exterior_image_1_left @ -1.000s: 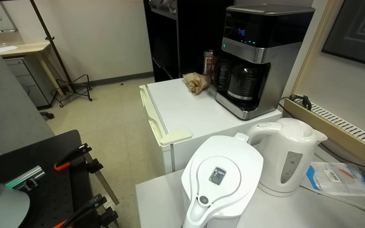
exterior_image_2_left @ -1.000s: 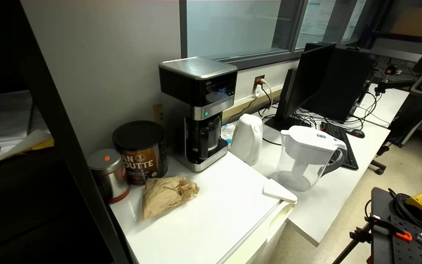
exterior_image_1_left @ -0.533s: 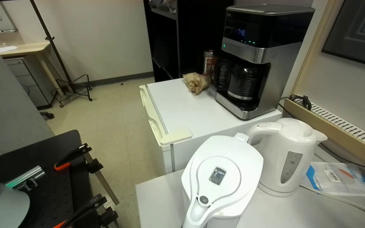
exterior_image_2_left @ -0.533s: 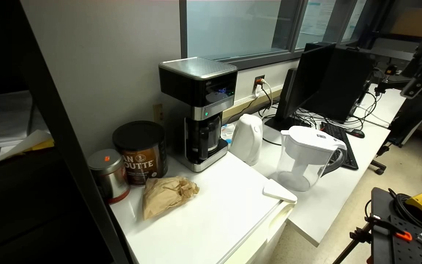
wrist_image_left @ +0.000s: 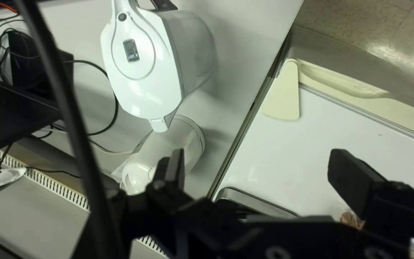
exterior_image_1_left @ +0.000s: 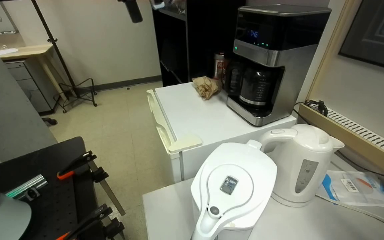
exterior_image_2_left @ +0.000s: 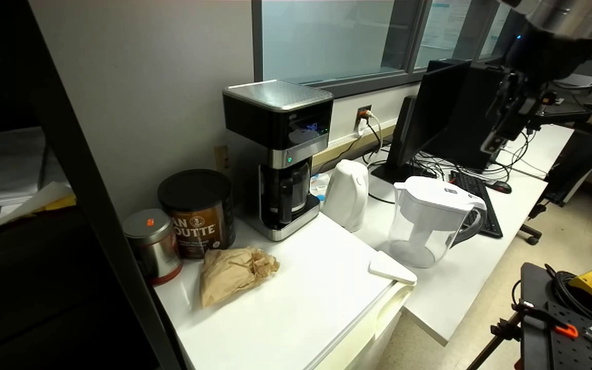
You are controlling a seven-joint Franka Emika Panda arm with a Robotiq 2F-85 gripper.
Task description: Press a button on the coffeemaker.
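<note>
The coffeemaker [exterior_image_1_left: 278,56] is a tall black and silver machine on the white fridge top, with its dark glass carafe [exterior_image_1_left: 257,85] inside. It also shows in an exterior view [exterior_image_2_left: 278,121]. Its display [exterior_image_1_left: 253,34] is lit blue, and a small green light [exterior_image_1_left: 235,48] glows on the silver band. In the wrist view only its silver base edge [wrist_image_left: 261,202] shows; the rest is hidden behind my gripper. My gripper [wrist_image_left: 259,167] is open and empty, jaws wide apart. In an exterior view my gripper [exterior_image_2_left: 499,131] hangs above the desk, well apart from the coffeemaker.
A white filter pitcher [exterior_image_1_left: 235,186] and white kettle [exterior_image_1_left: 307,163] stand on the desk beside the fridge [exterior_image_1_left: 195,116]. A crumpled paper bag [exterior_image_2_left: 237,275], coffee can [exterior_image_2_left: 196,216] and metal tin [exterior_image_2_left: 152,244] sit near the coffeemaker. Monitors [exterior_image_2_left: 435,113] stand behind the pitcher.
In an exterior view the arm and gripper have swung in from the right edge toward the left. In an exterior view fingers now show at the top edge. The coffeemaker has not moved.
</note>
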